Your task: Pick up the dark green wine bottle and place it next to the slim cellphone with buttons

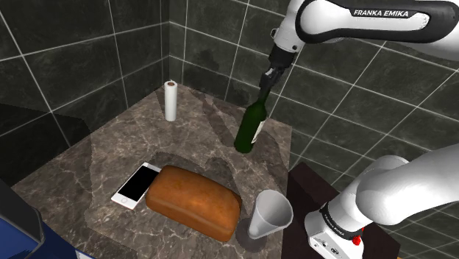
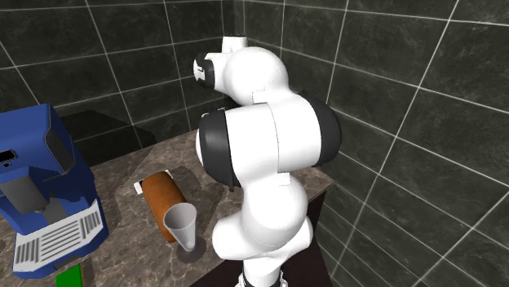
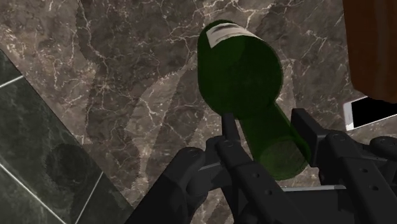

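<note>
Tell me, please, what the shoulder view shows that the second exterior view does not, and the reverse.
The shoulder view adds the tilted green bottle, clasped at its neck by the gripper, and a white roll standing near the wall corner. The second exterior view adds the blue machine's front with its grey grille tray. Both share the brown loaf, the pale cup, the marble counter and the white arm.

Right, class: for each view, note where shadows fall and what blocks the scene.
Shoulder view: soft, overlapping shadows spread over the marble counter below the tilted wine bottle. Wrist view: faint shadow bands cross the counter behind the bottle, clasped by the gripper. Second exterior view: the white arm hides much of the counter.
</note>
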